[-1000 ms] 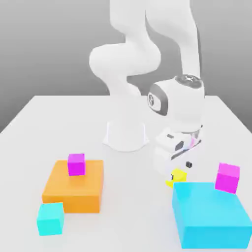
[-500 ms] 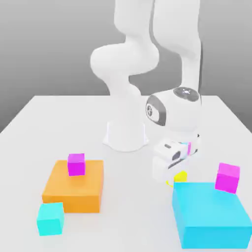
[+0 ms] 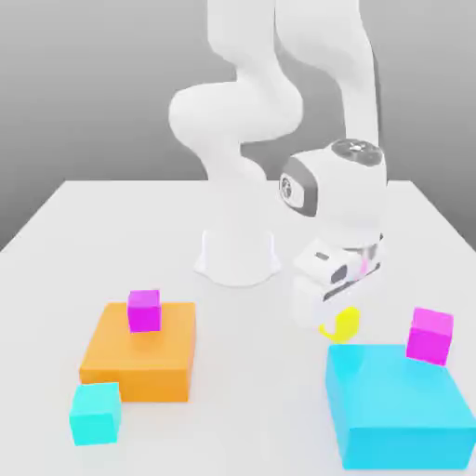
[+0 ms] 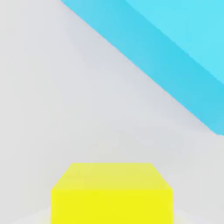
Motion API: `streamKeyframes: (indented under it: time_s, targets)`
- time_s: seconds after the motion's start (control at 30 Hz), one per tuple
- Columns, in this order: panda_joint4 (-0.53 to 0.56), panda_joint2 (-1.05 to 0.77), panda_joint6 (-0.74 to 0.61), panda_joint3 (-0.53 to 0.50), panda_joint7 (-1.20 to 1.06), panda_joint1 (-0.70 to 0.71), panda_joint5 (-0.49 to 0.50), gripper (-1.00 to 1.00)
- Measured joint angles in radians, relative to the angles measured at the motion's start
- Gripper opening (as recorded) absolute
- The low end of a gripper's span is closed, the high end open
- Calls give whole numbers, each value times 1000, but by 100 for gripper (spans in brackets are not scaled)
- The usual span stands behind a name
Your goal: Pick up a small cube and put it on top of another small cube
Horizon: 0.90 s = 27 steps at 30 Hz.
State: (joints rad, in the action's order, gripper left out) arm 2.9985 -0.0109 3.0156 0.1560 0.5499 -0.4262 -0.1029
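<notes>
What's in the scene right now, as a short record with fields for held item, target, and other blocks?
held item: yellow cube, in the end effector
target: larger magenta cube, nothing on top
under target: big cyan block
other blocks: orange block with smaller magenta cube on it; small cyan cube
stacked yet: no
</notes>
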Motion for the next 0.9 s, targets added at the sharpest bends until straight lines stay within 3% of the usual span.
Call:
streamKeyframes:
  time_s: [0.23, 0.4, 0.67, 0.8, 0.83, 0.9]
  targets:
    - [8, 111, -108, 3, 15, 0, 41, -100]
    - [-144, 134, -283, -2, -127, -14, 88, -100]
    - [-410, 161, -577, -5, -437, -71, 70, -100]
    - [-420, 61, -488, -3, -463, -77, 87, -100]
    - [-414, 30, -452, -5, -458, -78, 96, 100]
    - [-414, 30, -452, -5, -458, -77, 95, 100]
